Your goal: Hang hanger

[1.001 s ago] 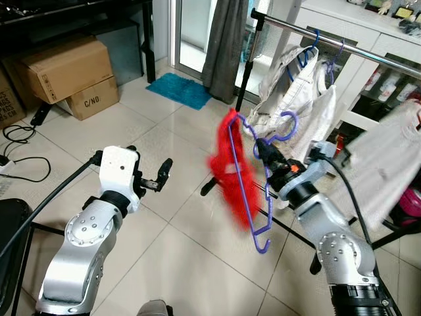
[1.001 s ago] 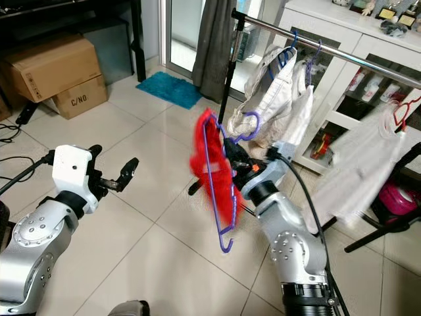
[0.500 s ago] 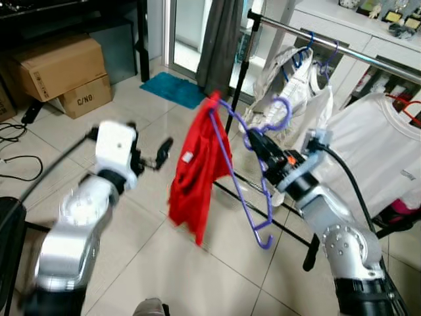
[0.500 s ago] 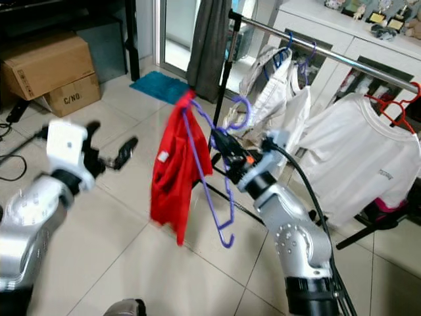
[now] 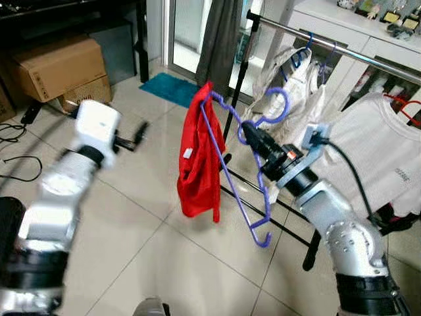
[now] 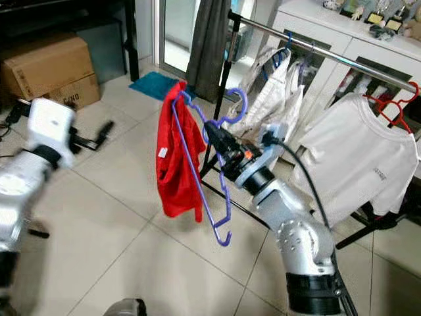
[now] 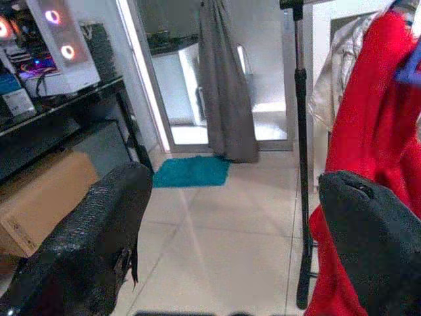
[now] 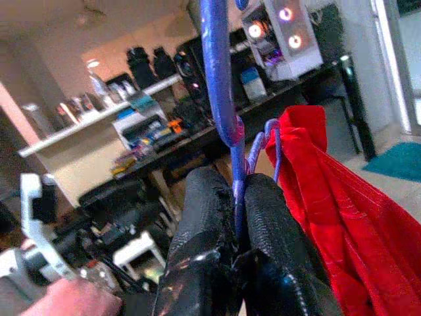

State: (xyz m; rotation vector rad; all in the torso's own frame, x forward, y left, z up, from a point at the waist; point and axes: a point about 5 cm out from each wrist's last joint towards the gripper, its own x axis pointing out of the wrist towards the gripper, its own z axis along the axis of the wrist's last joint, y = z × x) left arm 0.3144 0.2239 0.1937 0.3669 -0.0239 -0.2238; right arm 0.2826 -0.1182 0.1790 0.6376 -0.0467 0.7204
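The right claw (image 5: pixel 245 133) clenches a purple hanger (image 5: pixel 245 187) draped with a red shirt (image 5: pixel 199 161), just below the clothes rail (image 5: pixel 316 41); the left claw (image 5: pixel 139 133) stands released, well left of it.

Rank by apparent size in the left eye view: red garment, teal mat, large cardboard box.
1. red garment, enlarged by nearness to the camera
2. large cardboard box
3. teal mat, farther off

We see a bright room, daylight pouring through the glass door (image 5: pixel 187 29) and glaring on the floor tiles (image 5: pixel 131 197). The left arm (image 5: pixel 62 191) is motion-blurred.
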